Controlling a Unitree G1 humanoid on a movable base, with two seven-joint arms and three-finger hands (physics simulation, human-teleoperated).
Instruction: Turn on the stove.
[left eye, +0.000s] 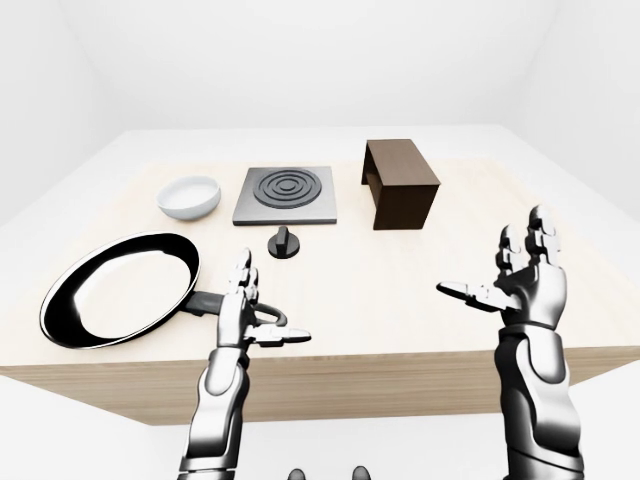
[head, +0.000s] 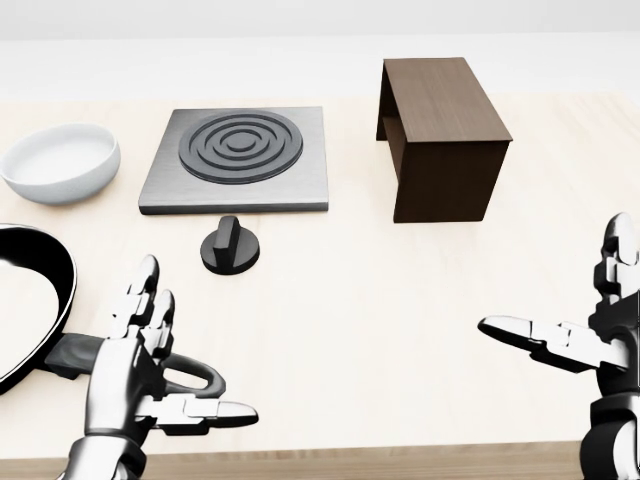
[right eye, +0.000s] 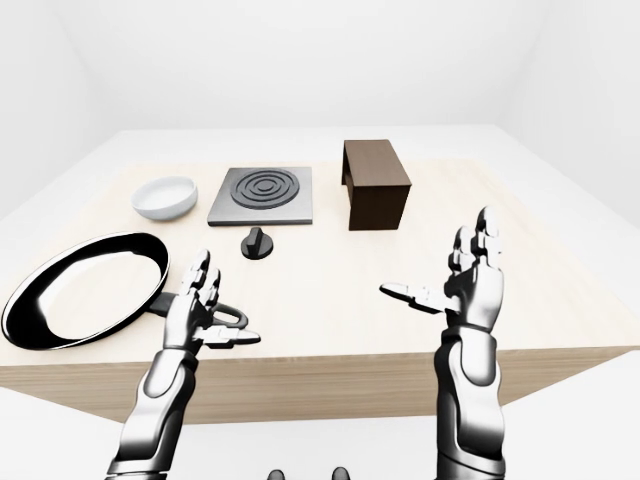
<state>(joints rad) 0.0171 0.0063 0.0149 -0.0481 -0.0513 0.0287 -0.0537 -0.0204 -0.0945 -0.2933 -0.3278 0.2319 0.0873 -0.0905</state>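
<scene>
Above and slightly right of my left hand (head: 140, 365) in the head view sat the stove's knob (head: 230, 246), its ridge standing upright toward the stove plate (head: 237, 160) just beyond it; nothing was touching it. I held the left hand with fingers spread and thumb out, palm low over the table (head: 330, 300), gripping nothing, and it was parked over the handle (head: 185, 375) of the frying pan (left eye: 120, 300), which reached in from that hand's left. My judgement: this hand had the shorter reach to the knob, so it was the natural one to turn it. The right hand (head: 590, 340) hung far out to the right, well apart from everything, fingers likewise splayed and empty; I read that posture as keeping it out of the way. Up and left of the right hand stood the brown box (head: 440, 135), beside the stove plate. Up and left of the left hand lay the white bowl (head: 60, 160). Task not yet started: knob untouched. Risk noted: a left-hand advance could brush the pan handle.
</scene>
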